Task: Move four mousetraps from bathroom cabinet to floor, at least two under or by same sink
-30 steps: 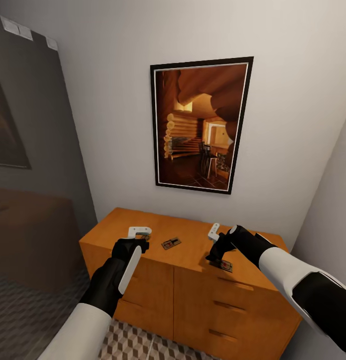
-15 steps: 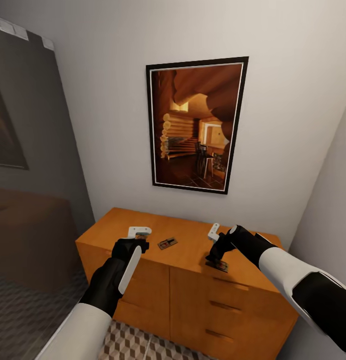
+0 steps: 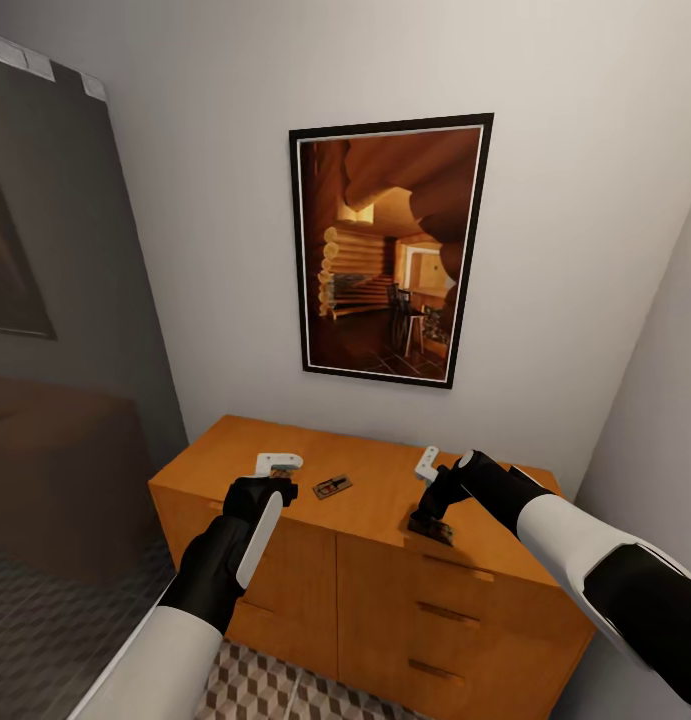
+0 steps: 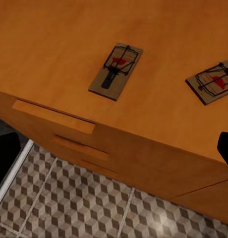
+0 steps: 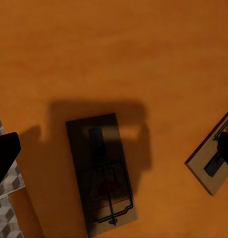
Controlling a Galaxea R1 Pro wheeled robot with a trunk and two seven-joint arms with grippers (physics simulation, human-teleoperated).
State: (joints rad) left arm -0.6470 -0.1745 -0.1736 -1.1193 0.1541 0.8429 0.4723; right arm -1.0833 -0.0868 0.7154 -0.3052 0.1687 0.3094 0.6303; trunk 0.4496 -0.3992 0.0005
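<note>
— Hovering with the right end effector (image 3: 432, 512) spread wide, a mousetrap (image 5: 106, 173) directly beneath, flat on the cabinet (image 3: 385, 505) surface?

— Yes; pick-up step, nothing gripped. Next: lower straight, close across the board. Left end effector (image 3: 277, 470) also wide, second mousetrap (image 4: 116, 71) just ahead.

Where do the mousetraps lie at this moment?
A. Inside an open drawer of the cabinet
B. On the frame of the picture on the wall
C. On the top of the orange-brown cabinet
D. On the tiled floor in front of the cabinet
C: one mousetrap lies flat on the top of the cabinet, and another mousetrap lies there under the right claw; the drawers are closed.
</note>
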